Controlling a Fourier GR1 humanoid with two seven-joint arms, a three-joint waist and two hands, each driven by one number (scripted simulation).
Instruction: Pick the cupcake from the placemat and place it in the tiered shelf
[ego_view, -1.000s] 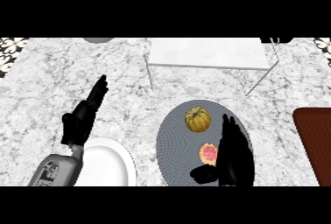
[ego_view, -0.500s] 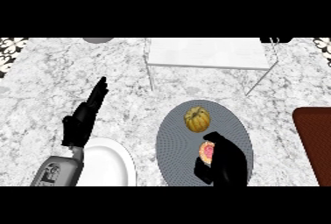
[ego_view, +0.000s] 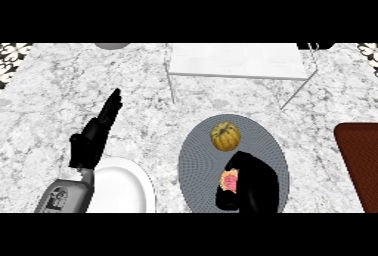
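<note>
Right hand (ego_view: 251, 185) curled round pink-frosted cupcake (ego_view: 230, 181) on grey oval placemat (ego_view: 198, 165) | orange pumpkin-like item (ego_view: 225, 136) just beyond | white wire-legged tiered shelf (ego_view: 236, 61) behind | left hand (ego_view: 96, 137) fingers straight, beside white plate (ego_view: 122, 187).

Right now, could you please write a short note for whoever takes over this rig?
Right hand: curled round the pink cupcake, low on the grey placemat.
Left hand: open, resting over the counter by the white plate.
An orange pumpkin also sits on the placemat.
Done: cupcake grasped; I cannot tell whether it is lifted.
Left: carry it to the white shelf at the counter's back and set it in.
</note>
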